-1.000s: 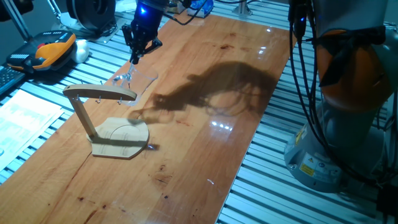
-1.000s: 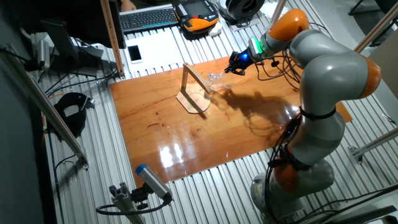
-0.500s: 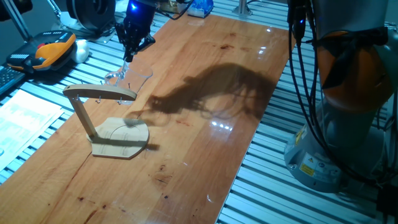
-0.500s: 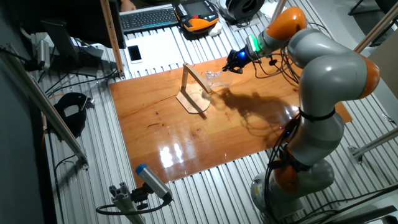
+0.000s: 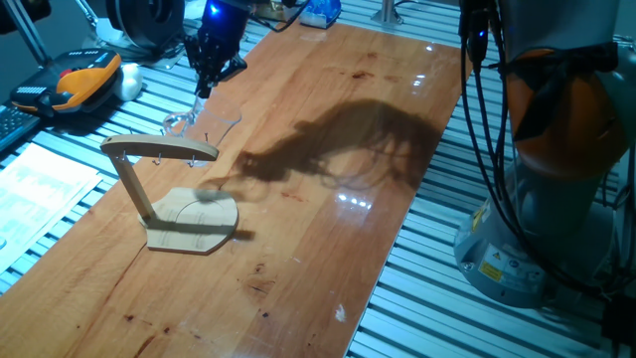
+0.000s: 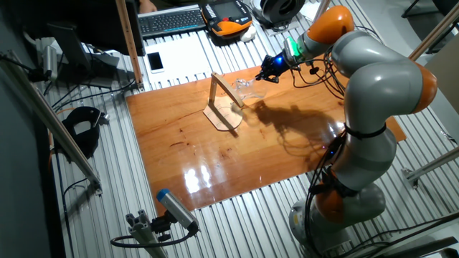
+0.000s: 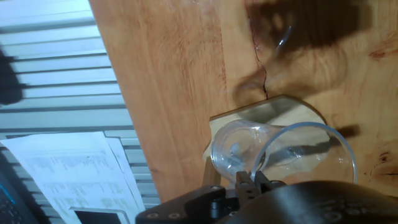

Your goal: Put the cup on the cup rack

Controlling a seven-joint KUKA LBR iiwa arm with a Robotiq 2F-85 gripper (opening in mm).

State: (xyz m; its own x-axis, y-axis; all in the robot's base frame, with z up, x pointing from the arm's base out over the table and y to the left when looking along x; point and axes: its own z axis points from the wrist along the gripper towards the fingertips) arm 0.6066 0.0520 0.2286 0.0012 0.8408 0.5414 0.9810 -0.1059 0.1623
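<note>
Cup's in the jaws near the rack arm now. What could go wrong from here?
1. The cup is pinched only at its rim by the gripper and hangs tilted; it might slip or swing.
2. It sits close to the cup rack top arm, so a small misjudgement could knock the light stand over.
3. The clear glass is barely visible in the fixed views, making handle-to-hook alignment hard to judge.

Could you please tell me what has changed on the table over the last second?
The tool carried the cup up and toward the table's far edge, nearer the cup rack's top arm; the last half-second shows barely any motion. It kept its grip. The rack stayed put.
</note>
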